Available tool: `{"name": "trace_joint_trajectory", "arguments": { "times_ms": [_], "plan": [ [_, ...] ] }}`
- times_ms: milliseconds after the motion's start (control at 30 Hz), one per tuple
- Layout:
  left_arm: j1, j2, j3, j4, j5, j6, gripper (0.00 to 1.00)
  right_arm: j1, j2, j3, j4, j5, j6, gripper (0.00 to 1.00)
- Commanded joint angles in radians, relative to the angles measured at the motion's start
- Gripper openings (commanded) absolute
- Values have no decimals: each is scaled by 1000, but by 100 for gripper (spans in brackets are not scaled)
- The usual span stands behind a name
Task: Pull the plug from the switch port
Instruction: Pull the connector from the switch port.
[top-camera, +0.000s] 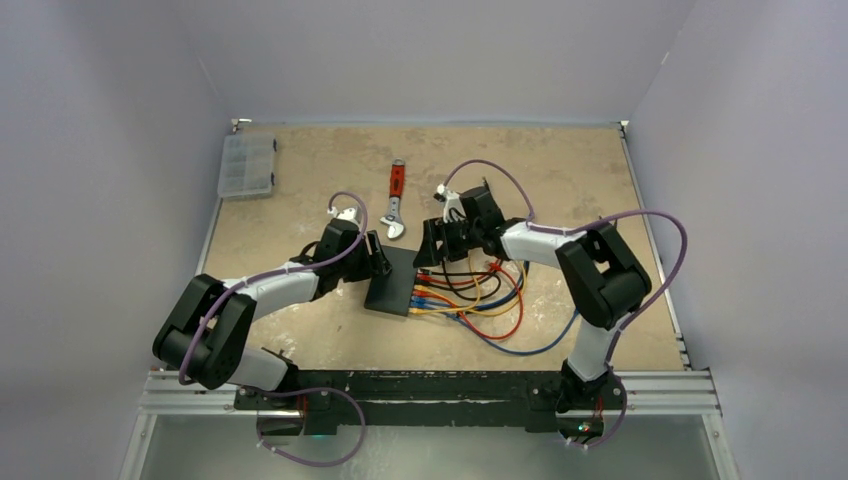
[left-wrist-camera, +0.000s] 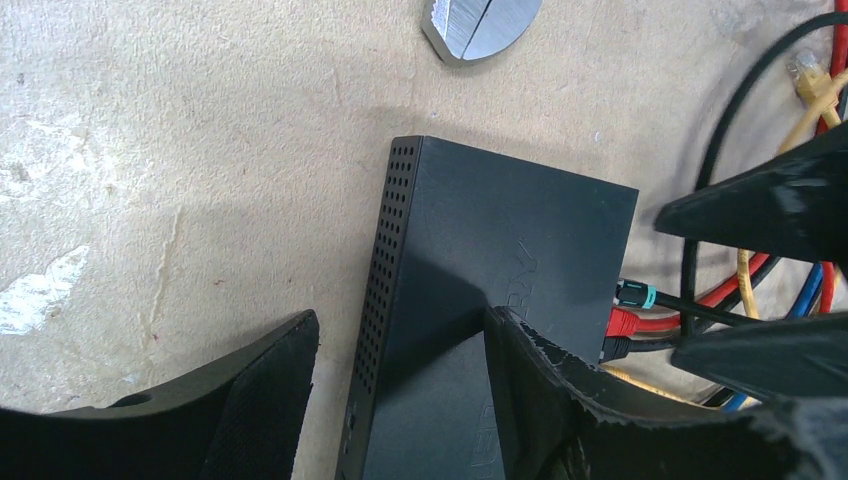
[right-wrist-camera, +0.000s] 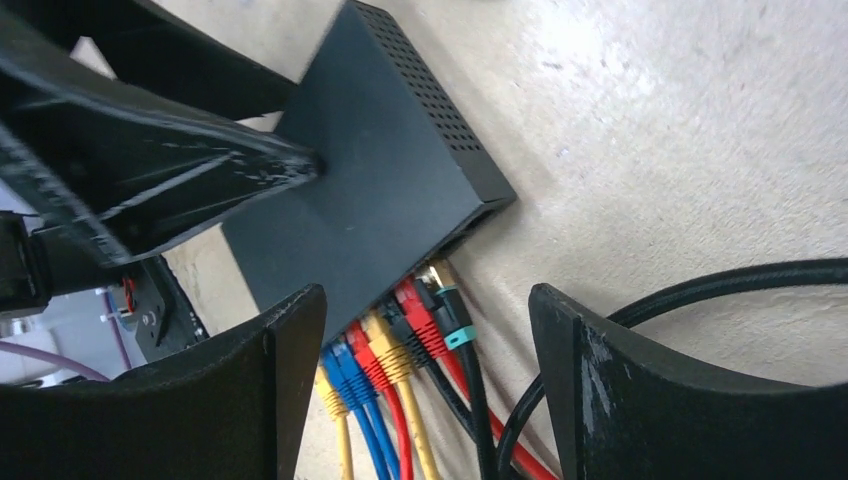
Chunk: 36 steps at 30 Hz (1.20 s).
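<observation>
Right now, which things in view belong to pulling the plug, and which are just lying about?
In the job: flat matte black switch box; coloured cable plugs in its port row; left hand; right hand.
Lying about: red-handled metal wrench; clear plastic compartment box.

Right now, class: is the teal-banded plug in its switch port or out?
Out. The teal-banded plug sits with its tip just outside the switch edge, farther out than the red plug beside it; its bare connector shows.
</observation>
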<state>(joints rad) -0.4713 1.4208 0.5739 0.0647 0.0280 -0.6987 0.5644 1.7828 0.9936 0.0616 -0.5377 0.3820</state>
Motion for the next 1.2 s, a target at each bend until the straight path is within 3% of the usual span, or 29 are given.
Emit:
{"name": "trace_joint_trajectory", "arguments": {
  "times_ms": [0, 233, 500, 1167],
  "plan": [
    [7, -5, -16, 1, 17, -18, 61, -3, 47, 17, -3, -28, 43, 77],
    [7, -5, -19, 1, 18, -18, 60, -14, 61, 3, -40, 30, 83, 77],
    [7, -3, -20, 5, 21, -19, 58, -92, 57, -76, 33, -110, 116, 67],
    [7, -3, -26, 24, 41, -23, 55, -93, 186, -151, 294, -357, 278, 48]
  ]
}}
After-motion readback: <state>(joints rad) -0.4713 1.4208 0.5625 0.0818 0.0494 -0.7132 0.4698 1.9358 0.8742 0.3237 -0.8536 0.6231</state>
